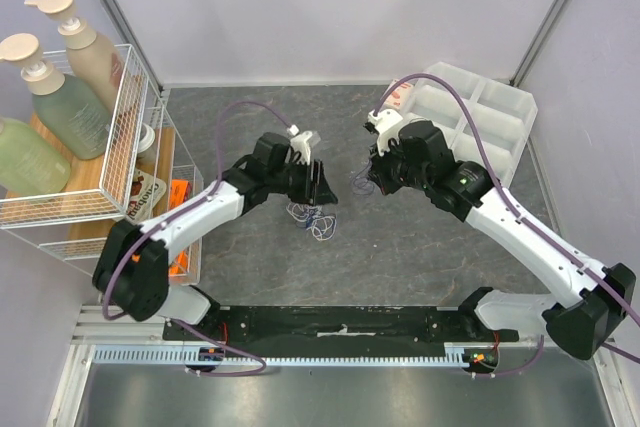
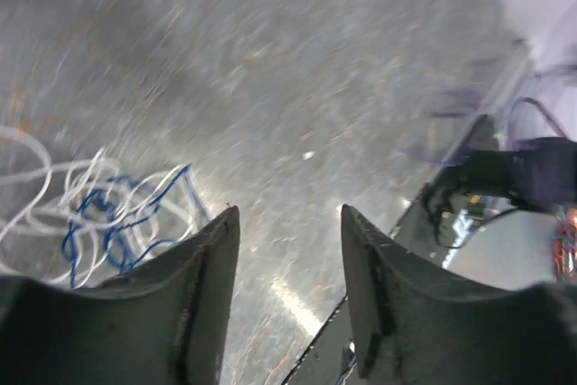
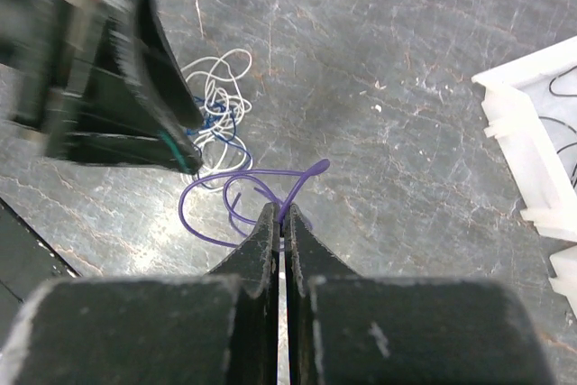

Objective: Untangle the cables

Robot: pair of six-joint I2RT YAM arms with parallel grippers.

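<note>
A small tangle of thin white and dark blue cables (image 1: 314, 219) lies on the grey table between the arms. It also shows in the left wrist view (image 2: 108, 218) and the right wrist view (image 3: 216, 105). My left gripper (image 1: 322, 189) is open and empty just above and beside the tangle (image 2: 288, 223). My right gripper (image 1: 372, 179) is shut on a thin purple cable (image 3: 225, 188), pinched at the fingertips (image 3: 279, 212). The purple cable loops away to the left toward the tangle. The left gripper's fingers (image 3: 171, 128) hide part of the tangle in the right wrist view.
A white compartment tray (image 1: 480, 117) stands at the back right, with thin black wires in it (image 3: 563, 87). A wire rack (image 1: 120, 147) with pump bottles stands at the left. A black strip (image 1: 340, 332) runs along the near edge.
</note>
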